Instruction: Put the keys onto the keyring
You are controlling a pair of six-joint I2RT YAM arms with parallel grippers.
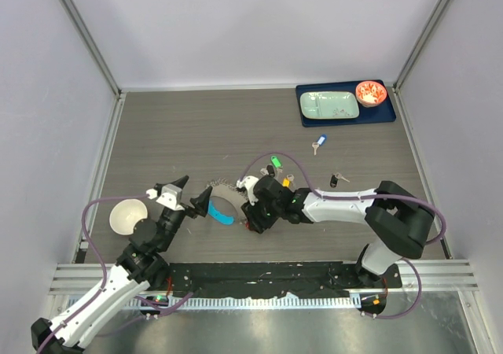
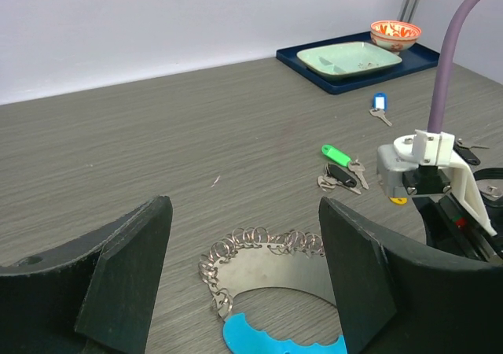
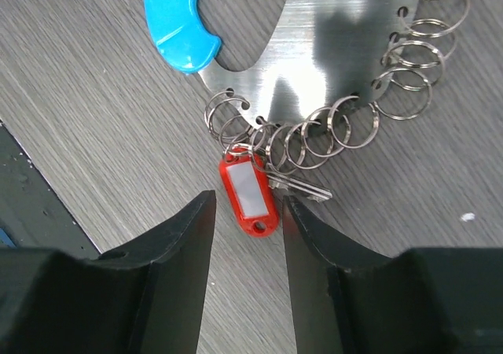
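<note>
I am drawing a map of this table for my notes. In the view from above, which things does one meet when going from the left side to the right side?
From the left: white dish → left claw → keyring → green key → blue key → red bowl.

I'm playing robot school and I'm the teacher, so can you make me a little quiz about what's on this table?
1. Which key lies nearest the blue tray? A green-tagged, B blue-tagged, C red-tagged.
2. True or false: the red-tagged key lies on the tray.
3. What stands on the tray beside the pale green dish?
Key: 1 B, the blue-tagged key. 2 False: the red-tagged key lies by the keyring, between the open right jaws. 3 A small red bowl.
</note>
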